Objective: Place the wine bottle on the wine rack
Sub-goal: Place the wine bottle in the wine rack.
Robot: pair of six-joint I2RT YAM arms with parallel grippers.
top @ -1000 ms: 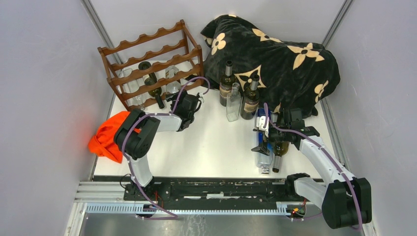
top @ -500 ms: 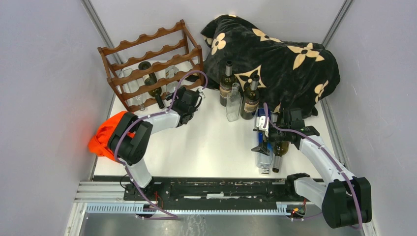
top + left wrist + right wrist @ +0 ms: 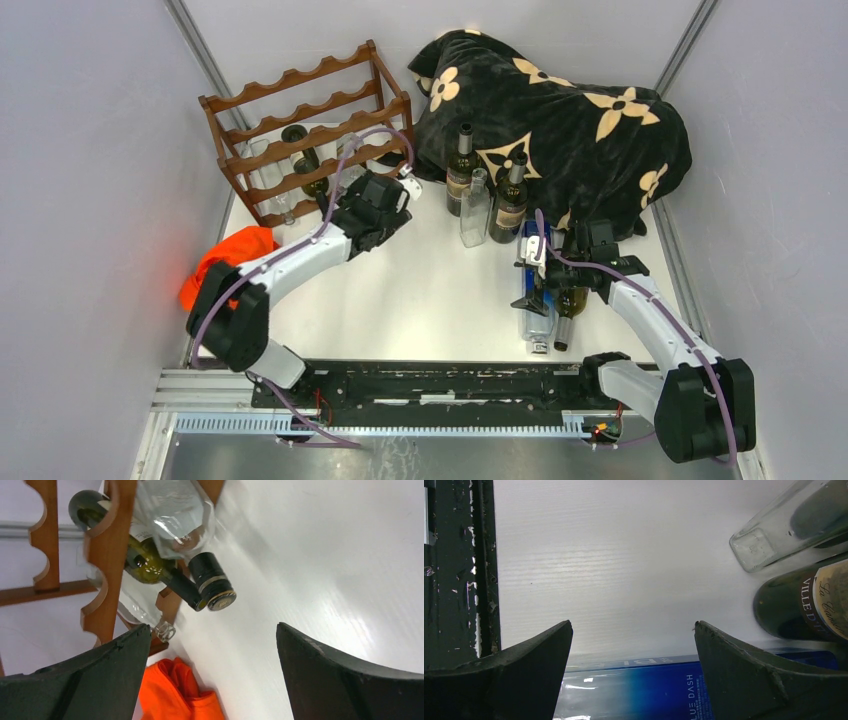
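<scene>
Evidently the dark green glass wine bottle (image 3: 172,580) lies in a low tier of the dark reddish-brown wooden wine rack (image 3: 105,570), neck jutting frontward, so the left pincer (image 3: 214,627), wide and empty just before that rack, should back straight off without clipping it.

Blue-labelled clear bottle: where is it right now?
Top view: the blue-labelled bottle lies flat on the right side of the table, under the open right gripper, beside a dark green bottle also lying down.
</scene>
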